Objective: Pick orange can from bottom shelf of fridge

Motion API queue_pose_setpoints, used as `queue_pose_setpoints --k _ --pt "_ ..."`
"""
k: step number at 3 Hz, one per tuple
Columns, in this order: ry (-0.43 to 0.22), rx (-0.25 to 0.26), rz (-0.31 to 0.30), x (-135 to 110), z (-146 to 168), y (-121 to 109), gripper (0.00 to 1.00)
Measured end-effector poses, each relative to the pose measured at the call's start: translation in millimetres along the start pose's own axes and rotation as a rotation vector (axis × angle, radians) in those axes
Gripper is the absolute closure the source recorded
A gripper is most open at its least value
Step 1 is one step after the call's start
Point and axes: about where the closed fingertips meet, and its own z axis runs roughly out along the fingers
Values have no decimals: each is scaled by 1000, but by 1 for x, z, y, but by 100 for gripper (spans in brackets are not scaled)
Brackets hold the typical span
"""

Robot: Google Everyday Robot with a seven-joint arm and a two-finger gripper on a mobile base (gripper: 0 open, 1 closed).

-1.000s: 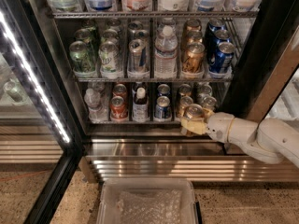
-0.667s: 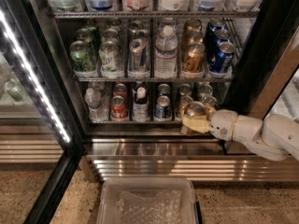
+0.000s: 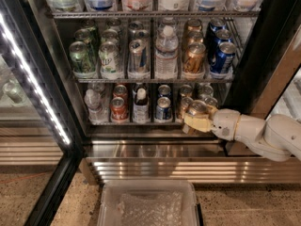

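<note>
The fridge (image 3: 266, 41) stands open in the camera view. Its bottom shelf (image 3: 136, 123) holds a row of drinks. The orange can (image 3: 197, 109), amber with a silver lid, is held at the shelf's front right, with more amber cans (image 3: 185, 103) behind and beside it. My gripper (image 3: 197, 122) reaches in from the right on a white arm (image 3: 263, 134). Its yellowish fingers (image 3: 195, 123) wrap the lower body of the orange can, shut on it. The can's base shows below them.
On the bottom shelf stand a water bottle (image 3: 93, 105), a red can (image 3: 118, 109), a dark bottle (image 3: 140, 105) and a blue can (image 3: 163, 108). The open door's LED strip (image 3: 35, 84) is at left. A clear plastic bin (image 3: 148, 205) sits on the floor below the steel base grille (image 3: 178, 169).
The gripper has stayed at the front right can, shifting only slightly. The other drinks have not moved.
</note>
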Motion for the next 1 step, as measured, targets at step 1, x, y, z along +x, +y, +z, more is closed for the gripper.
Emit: queue_pose_setpoints --k 1 --pt "0 0 0 3 0 -1 100"
